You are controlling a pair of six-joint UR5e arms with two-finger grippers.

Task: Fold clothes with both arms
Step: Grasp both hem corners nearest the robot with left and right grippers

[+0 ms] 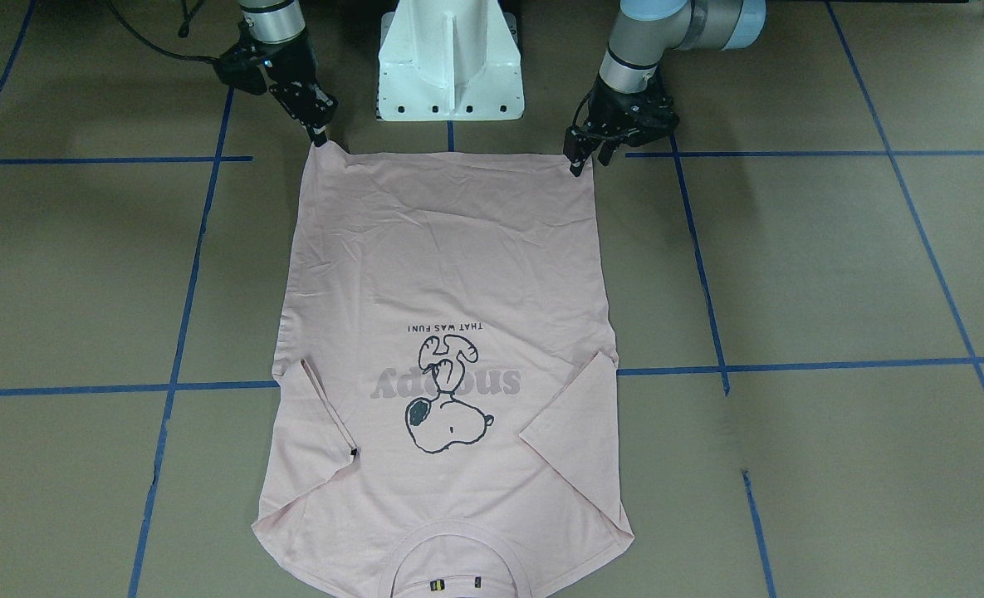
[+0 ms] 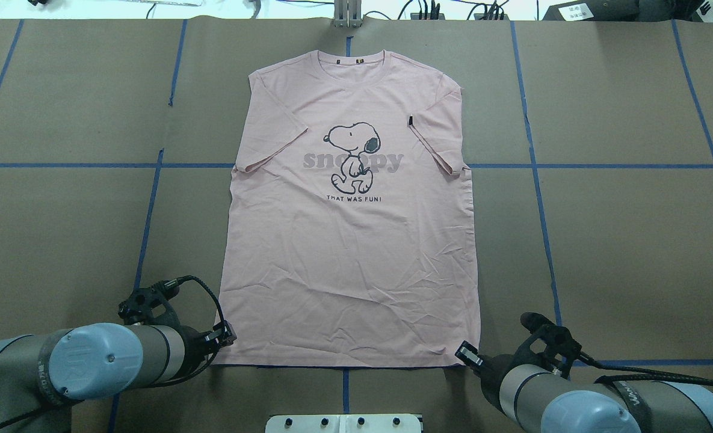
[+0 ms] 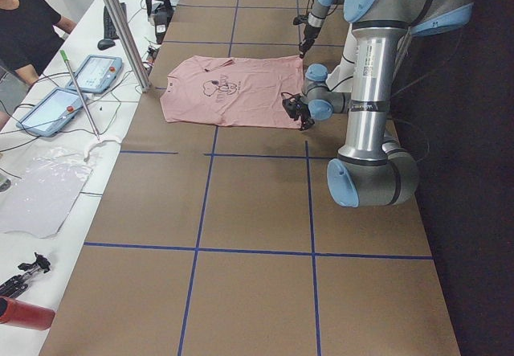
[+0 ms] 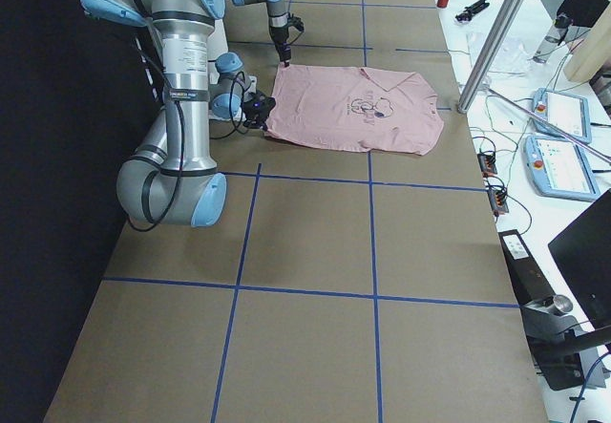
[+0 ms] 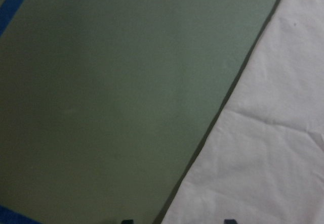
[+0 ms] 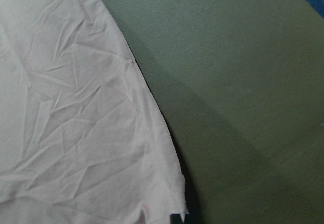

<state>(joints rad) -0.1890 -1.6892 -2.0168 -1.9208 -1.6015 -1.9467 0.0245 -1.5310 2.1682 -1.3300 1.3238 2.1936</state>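
1. On the brown table (image 2: pixel 621 240), the shirt (image 2: pixel 350 252) lies flat with its print facing up. The collar (image 2: pixel 351 57) is at the edge far from the robot, and the hem is nearest the white base (image 1: pixel 450 58).
2. Both sleeves are folded inward over the front, one on each side of the dog print (image 2: pixel 353 153). A small black tag (image 2: pixel 411 121) sits on the sleeve at the robot's right.
3. The left gripper (image 1: pixel 581 159) sits low at the hem's left corner with its jaws parted. Its wrist view shows two dark fingertips (image 5: pixel 126 221) set apart at the bottom edge, with the shirt's side edge running between them. I see no cloth clamped in it.
4. The right gripper (image 1: pixel 320 137) is at the hem's right corner, its fingers pressed together on the cloth. The corner rises to a small peak at the tips.
5. Light creases cross the shirt's lower half.
6. Blue tape (image 2: pixel 603 166) grids the table, and one line meets the shirt on both sides at sleeve height.
7. Beyond the collar end, a person (image 3: pixel 24 26) in black sits at a white bench.
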